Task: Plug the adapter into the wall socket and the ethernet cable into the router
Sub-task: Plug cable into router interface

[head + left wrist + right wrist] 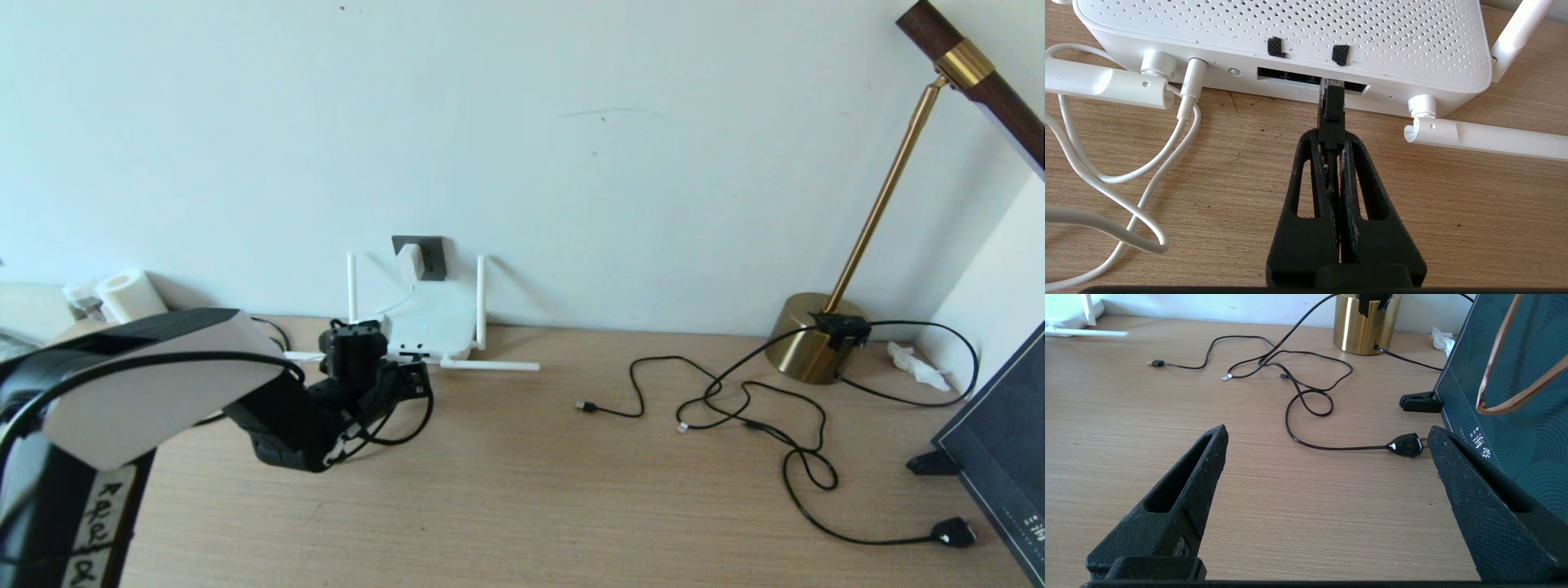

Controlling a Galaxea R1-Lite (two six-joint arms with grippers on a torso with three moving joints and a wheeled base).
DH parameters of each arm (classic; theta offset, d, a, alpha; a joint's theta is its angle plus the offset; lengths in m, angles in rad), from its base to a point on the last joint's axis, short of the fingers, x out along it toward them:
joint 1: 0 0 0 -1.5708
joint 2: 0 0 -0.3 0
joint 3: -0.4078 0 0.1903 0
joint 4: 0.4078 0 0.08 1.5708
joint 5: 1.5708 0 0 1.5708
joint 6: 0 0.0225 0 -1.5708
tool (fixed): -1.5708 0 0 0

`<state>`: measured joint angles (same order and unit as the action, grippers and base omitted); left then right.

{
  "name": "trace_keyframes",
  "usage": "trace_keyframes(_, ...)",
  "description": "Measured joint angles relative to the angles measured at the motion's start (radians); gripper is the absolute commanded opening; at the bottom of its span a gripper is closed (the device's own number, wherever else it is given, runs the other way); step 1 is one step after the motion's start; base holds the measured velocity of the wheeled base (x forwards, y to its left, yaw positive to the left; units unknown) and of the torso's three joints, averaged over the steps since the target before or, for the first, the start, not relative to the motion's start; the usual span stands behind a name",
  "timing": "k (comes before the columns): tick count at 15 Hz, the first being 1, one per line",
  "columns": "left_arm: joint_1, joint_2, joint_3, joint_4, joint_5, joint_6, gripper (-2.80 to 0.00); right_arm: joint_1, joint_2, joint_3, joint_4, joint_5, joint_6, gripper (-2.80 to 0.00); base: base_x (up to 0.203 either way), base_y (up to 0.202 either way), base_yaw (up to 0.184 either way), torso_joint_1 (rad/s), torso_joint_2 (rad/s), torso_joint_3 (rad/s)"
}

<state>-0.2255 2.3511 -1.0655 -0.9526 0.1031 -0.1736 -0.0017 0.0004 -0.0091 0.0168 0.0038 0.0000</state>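
The white router (1290,36) lies at the wall with its dark port slot (1290,76) facing me, and its thin white cord (1186,106) is plugged in beside the slot. My left gripper (1331,141) is shut on the ethernet cable (1331,110) just behind its black plug. The plug's clear tip is at the mouth of the port slot; how deep it sits I cannot tell. In the head view the left gripper (412,380) is right in front of the router (433,322). The white adapter (408,261) sits in the dark wall socket (429,257). My right gripper (1327,433) hangs open over bare table.
Two router antennas (1486,136) lie flat on the table on either side of the plug. Thin black cords (735,400) sprawl at the right, ending in a small black plug (953,532). A brass lamp base (808,339) and a dark board (1004,457) stand at the far right.
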Motion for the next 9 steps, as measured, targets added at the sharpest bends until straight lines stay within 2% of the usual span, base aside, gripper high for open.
trace_keyframes(9,0.000,-0.002,0.022,-0.006,0.000,-0.001,-2.80,0.000,0.000,0.000,0.000,0.000,0.000,0.00,0.000,0.000,0.000,0.000,0.00,0.000)
